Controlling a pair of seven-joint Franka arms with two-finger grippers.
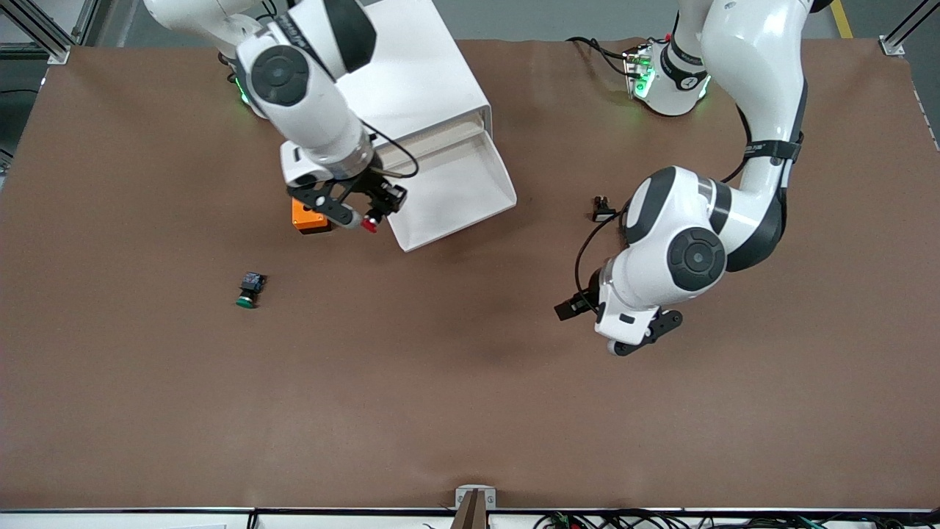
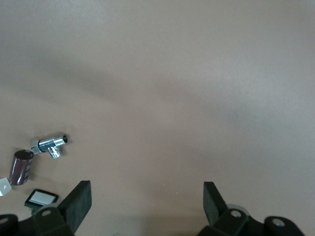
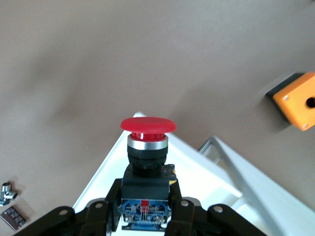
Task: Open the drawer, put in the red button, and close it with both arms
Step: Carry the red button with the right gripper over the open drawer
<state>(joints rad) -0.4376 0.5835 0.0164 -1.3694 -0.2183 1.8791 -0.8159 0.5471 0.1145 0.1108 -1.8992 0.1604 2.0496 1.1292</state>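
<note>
While clamped in the right pincer [image 1: 365,213], small red-capped push button with black-and-blue body [image 1: 370,225] hangs over corner of pulled-out shallow white drawer [image 1: 455,192] of white boxy cabinet [image 1: 411,73]. Just beside that pincer, orange box [image 1: 310,219]; below, on brown surface [image 1: 470,411], green-capped button [image 1: 250,289]. Toward the left arm's end, left pincer [image 1: 637,339] hovers spread wide, gripping nothing, above bare surface.

Right pincer [image 1: 361,218] clamped and raised; left pincer [image 1: 633,339] wide, waiting.
</note>
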